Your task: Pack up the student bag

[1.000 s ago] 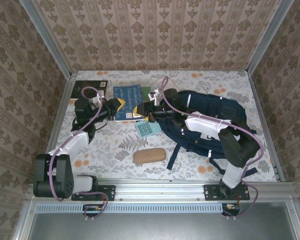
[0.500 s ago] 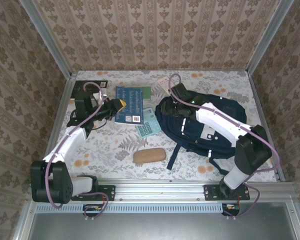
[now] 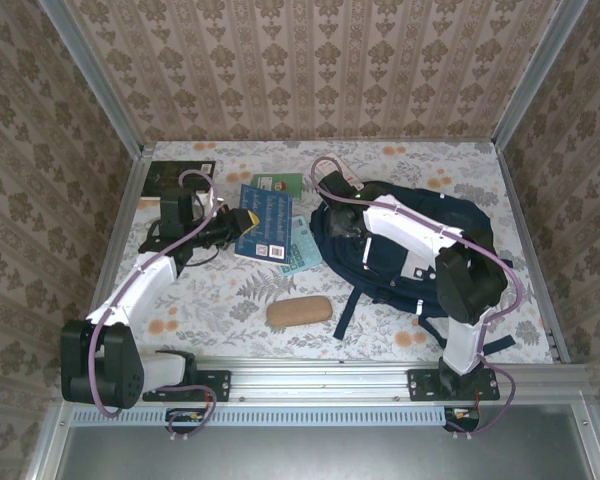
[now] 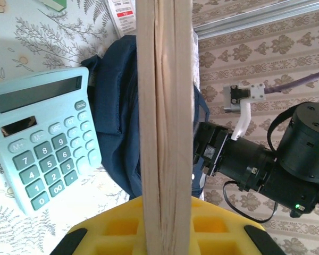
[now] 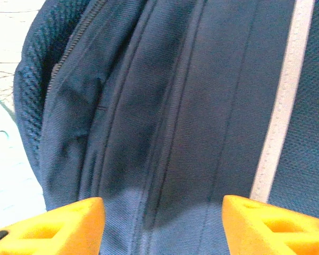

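Left tool, seen from above, is clamped on the left edge of a blue book and holds it tipped up off the desk, its far edge over a teal calculator. The right tool is down at the top end of the student bag, which lies across the right half of the desk, apart from a brown case nearer the arms. From the left wrist, the left tool has its yellow fingers closed tight on the book, page edges upright between them. The calculator lies flat to one side, the student bag sits just behind the book, and the right arm is beyond. From the right wrist, the right tool has its fingers spread wide with nothing gripped, and beneath them is only the fabric of the student bag, its seams and a white stripe. Whether they touch the cloth I cannot tell. The step in hand looks like getting the book into the bag, with the right tool placed to open or hold its mouth. No open mouth is visible, so the next move likely calls for the right tool to pinch the zipper edge and lift it before the left tool carries the book across and slides it in edge first.
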